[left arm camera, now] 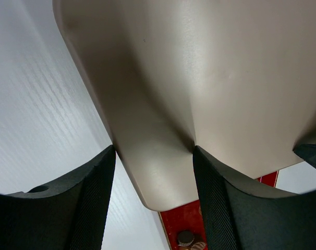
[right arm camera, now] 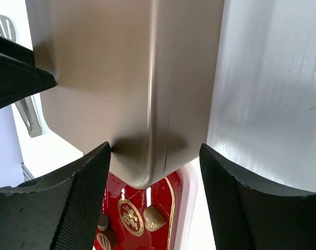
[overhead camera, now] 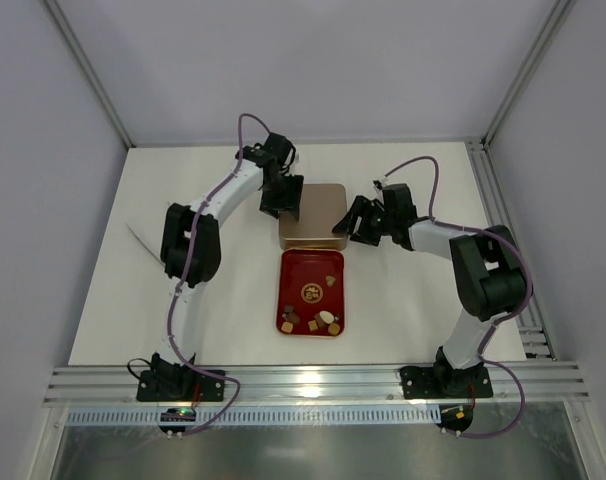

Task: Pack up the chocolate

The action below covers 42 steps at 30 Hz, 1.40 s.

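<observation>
The chocolate (overhead camera: 326, 319) lies as several small brown, tan and cream pieces in a red tray (overhead camera: 301, 270) at the table's middle. A gold tin (overhead camera: 311, 215) sits just beyond it, its near edge over the tray's far end. My left gripper (overhead camera: 281, 207) is shut on the tin's left edge, both pads against its sides. My right gripper (overhead camera: 349, 226) grips the right near corner (right arm camera: 147, 156). Below the tin, the right wrist view shows a tan piece (right arm camera: 154, 217) and dark ones (right arm camera: 102, 223). One dark round piece (left arm camera: 185, 238) shows in the left wrist view.
A metal spatula lies at the table's left side. Aluminium rails run along the front edge (overhead camera: 313, 382) and the right side (overhead camera: 488, 190). Grey walls close in the back and both sides.
</observation>
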Tool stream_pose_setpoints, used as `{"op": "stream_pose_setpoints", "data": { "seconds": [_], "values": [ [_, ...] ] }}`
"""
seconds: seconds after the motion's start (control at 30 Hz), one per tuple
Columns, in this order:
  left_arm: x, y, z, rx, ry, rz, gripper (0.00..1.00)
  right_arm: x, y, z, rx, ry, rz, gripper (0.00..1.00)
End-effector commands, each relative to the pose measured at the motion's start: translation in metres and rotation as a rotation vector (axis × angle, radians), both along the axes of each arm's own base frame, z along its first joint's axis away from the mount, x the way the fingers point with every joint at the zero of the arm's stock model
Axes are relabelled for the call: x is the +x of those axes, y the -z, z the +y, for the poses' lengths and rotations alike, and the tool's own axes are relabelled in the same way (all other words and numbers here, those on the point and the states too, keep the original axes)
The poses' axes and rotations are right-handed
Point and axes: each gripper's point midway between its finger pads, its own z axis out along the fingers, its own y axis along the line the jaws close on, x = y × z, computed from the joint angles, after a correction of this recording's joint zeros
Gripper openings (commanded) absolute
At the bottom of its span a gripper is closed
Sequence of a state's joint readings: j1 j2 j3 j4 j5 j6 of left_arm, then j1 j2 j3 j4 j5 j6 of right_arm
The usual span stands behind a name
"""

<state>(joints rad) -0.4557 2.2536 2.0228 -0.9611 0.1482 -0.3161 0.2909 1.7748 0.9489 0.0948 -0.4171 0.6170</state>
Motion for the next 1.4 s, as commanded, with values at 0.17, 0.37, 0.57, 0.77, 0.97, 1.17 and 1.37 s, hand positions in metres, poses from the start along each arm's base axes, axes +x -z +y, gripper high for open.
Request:
{"op": "stream_pose_setpoints", "data": {
  "seconds": [0.17, 0.37, 0.57, 0.77, 0.97, 1.17, 1.37],
  "values": [
    [-0.016, 0.041, 0.020, 0.134, -0.013, 0.087, 0.60, -0.008, 0.017, -0.018, -0.016, 0.042, 0.021, 0.66],
    [-0.018, 0.042, 0.018, 0.118, -0.004, 0.101, 0.61, -0.002, 0.010, -0.022, 0.007, 0.052, 0.012, 0.63],
    [-0.006, 0.029, 0.013, 0.044, -0.014, 0.089, 0.67, 0.025, -0.006, -0.023, 0.031, 0.049, -0.013, 0.69],
    [0.013, 0.018, 0.013, 0.013, -0.032, 0.068, 0.72, 0.064, -0.013, -0.015, 0.047, 0.046, -0.012, 0.73],
    [0.041, 0.005, 0.009, -0.054, -0.086, -0.009, 0.73, 0.098, -0.021, -0.009, 0.077, 0.071, -0.028, 0.75],
    [0.075, -0.005, 0.014, -0.107, -0.197, -0.102, 0.73, 0.119, -0.014, -0.002, 0.103, 0.079, -0.013, 0.75],
    [0.098, -0.009, 0.032, -0.106, -0.299, -0.151, 0.73, 0.129, 0.001, -0.003, 0.083, 0.094, 0.007, 0.75]
  ]
}}
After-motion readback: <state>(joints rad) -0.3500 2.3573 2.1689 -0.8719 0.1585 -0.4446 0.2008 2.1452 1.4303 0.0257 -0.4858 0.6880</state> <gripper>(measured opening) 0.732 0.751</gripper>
